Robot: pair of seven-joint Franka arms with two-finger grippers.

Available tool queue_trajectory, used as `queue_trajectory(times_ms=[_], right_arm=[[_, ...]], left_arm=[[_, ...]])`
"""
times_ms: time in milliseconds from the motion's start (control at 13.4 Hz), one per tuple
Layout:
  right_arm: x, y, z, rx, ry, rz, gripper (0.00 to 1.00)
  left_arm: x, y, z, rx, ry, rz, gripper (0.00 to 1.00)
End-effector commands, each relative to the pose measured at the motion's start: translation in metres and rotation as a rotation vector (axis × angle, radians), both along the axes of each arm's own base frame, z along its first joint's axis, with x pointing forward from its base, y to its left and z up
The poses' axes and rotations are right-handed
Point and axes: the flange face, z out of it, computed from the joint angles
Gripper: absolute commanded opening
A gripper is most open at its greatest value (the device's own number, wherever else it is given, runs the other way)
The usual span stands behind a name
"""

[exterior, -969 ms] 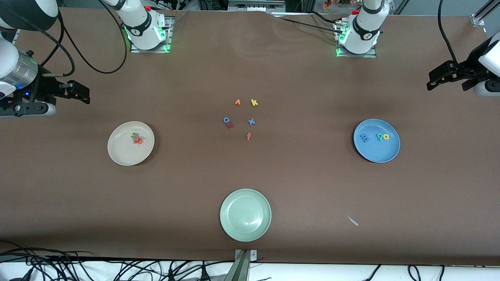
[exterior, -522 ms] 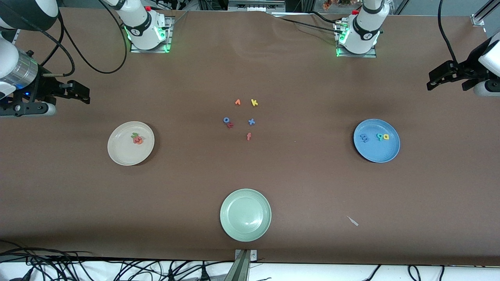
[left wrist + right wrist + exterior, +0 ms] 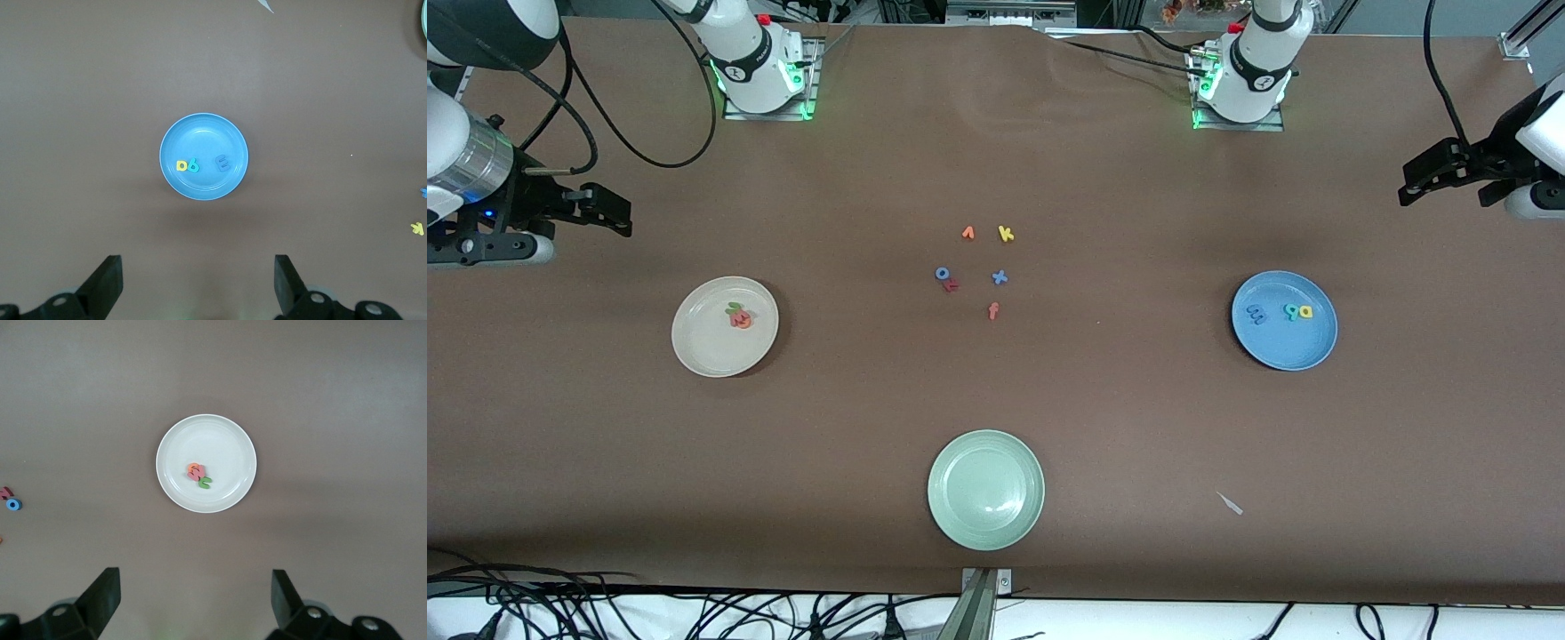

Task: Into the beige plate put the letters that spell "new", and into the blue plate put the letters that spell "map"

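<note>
Left gripper (image 3: 1409, 188): raised high over the table at the left arm's end, above the blue plate; fingers (image 3: 107, 280) spread wide, nothing between them. The arm waits.

Right gripper (image 3: 624, 218): raised high over the right arm's end of the table, above the beige plate; fingers (image 3: 100, 597) spread wide, holding nothing. This arm waits as well.

Beige plate (image 3: 703, 351): on the table toward the right arm's end. Holds the green n (image 3: 735, 308), the orange e (image 3: 743, 322) and the red w (image 3: 735, 317), bunched together and touching or overlapping near the plate's middle.

Blue plate (image 3: 1285, 351): on the table toward the left arm's end. Holds the blue m (image 3: 1256, 314), lying apart from the teal p (image 3: 1290, 312) and the yellow a (image 3: 1305, 312), which sit just beside each other.

Pale green plate (image 3: 985, 489): mid-table, nearer the front camera than the other two plates; nothing in it.

Loose letters, mid-table, farther from the camera than the green plate: orange v (image 3: 967, 233), yellow k (image 3: 1006, 234), blue o (image 3: 942, 274) touching a red r (image 3: 951, 284), blue x (image 3: 1000, 277), orange-red f (image 3: 992, 310).

Small pale scrap (image 3: 1231, 504): near the camera edge, toward the left arm's end.

Surface: brown table covering (image 3: 1138, 427). Both arm bases stand along the edge farthest from the camera with green lights lit; black cables run along the nearest edge.
</note>
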Motion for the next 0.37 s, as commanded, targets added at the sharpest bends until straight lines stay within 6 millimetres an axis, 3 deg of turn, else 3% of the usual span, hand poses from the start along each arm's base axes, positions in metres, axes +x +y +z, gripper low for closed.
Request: queue_trajectory(times_ms=[0, 298], right_arm=[[-0.0024, -0.0018, 0.0041, -0.002, 0.004, 0.001, 1.0], [-0.0017, -0.0017, 0.004, -0.002, 0.002, 0.002, 1.0]], left_arm=[[0.0018, 0.0003, 0.0061, -0.022, 0.0, 0.007, 1.0], [0.0022, 0.0002, 0.0053, -0.022, 0.002, 0.007, 1.0]])
